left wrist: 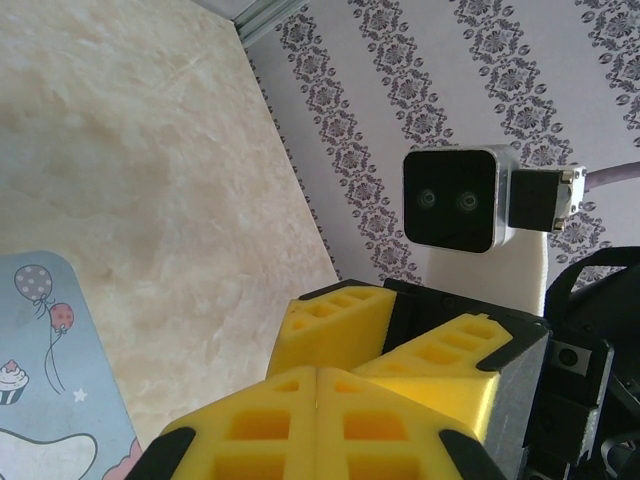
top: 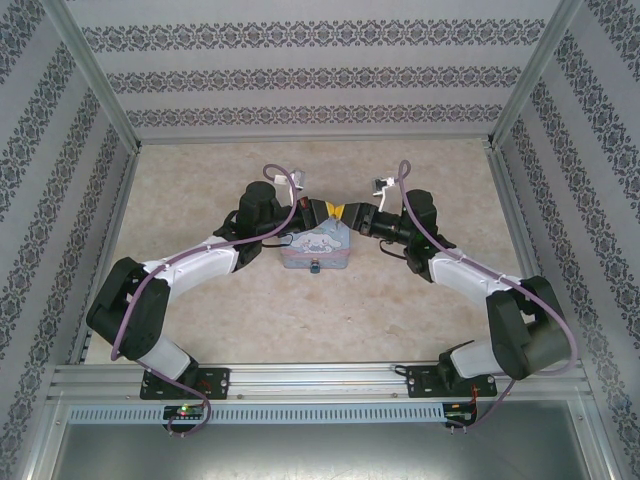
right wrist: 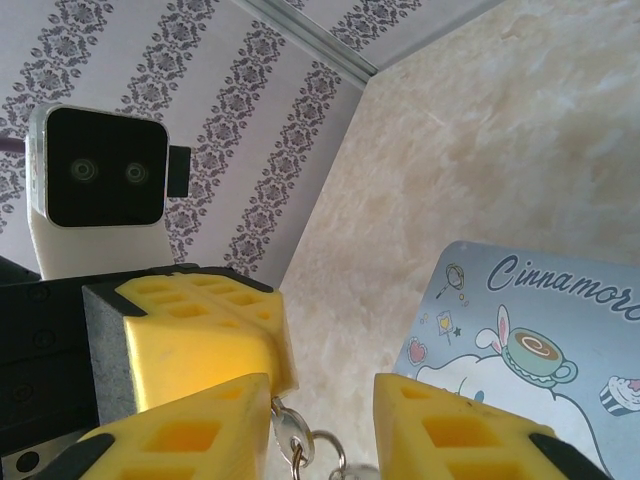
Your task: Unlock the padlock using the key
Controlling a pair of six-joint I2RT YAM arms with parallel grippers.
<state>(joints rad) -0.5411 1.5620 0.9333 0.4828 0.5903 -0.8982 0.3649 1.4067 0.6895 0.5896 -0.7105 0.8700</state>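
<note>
My left gripper point(top: 326, 210) and right gripper point(top: 350, 213) meet tip to tip above the light-blue cartoon tin point(top: 315, 245). The small dark padlock point(top: 314, 267) hangs at the tin's near edge. In the right wrist view the silvery key point(right wrist: 293, 428) with its ring point(right wrist: 337, 457) sticks out from the left gripper's shut yellow fingers point(right wrist: 235, 330). The key hangs in the gap of my right gripper point(right wrist: 322, 385), close to that gripper's left finger, and the jaws stand apart. In the left wrist view my left gripper point(left wrist: 317, 372) is pressed shut and the key is hidden there.
The tin point(right wrist: 545, 330) lies on the beige marbled table point(top: 430, 300), just below both grippers. Patterned walls with metal rails point(top: 100, 80) enclose the table on three sides. The right arm's wrist camera point(left wrist: 455, 198) faces the left one at close range.
</note>
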